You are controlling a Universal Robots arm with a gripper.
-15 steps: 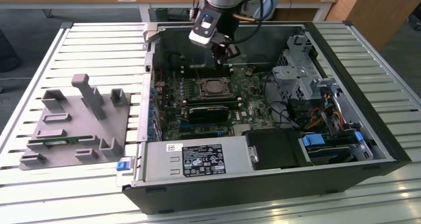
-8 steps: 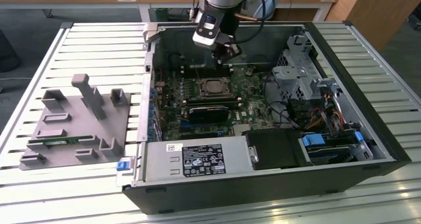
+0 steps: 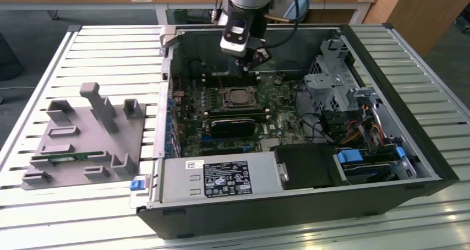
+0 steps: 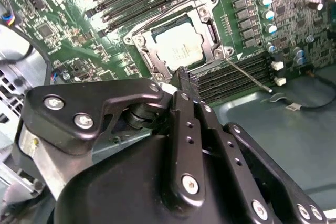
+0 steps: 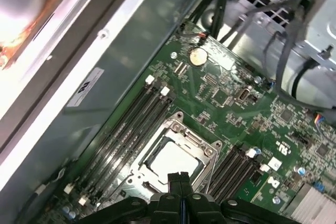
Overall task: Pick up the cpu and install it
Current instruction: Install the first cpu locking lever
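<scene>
The cpu (image 4: pixel 177 50) wore a pale, matt metal top, the circuit board (image 5: pixel 231 106) gleamed glossy green, and the gripper (image 4: pixel 183 74) was matt black with shiny screw heads (image 4: pixel 190 183).

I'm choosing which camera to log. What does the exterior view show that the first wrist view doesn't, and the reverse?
Exterior view adds the grey parts holder on the slatted table and the power supply. First wrist view adds the round coin cell on the motherboard. Both show the cpu lying in its socket, with the shut pincer close by.
</scene>
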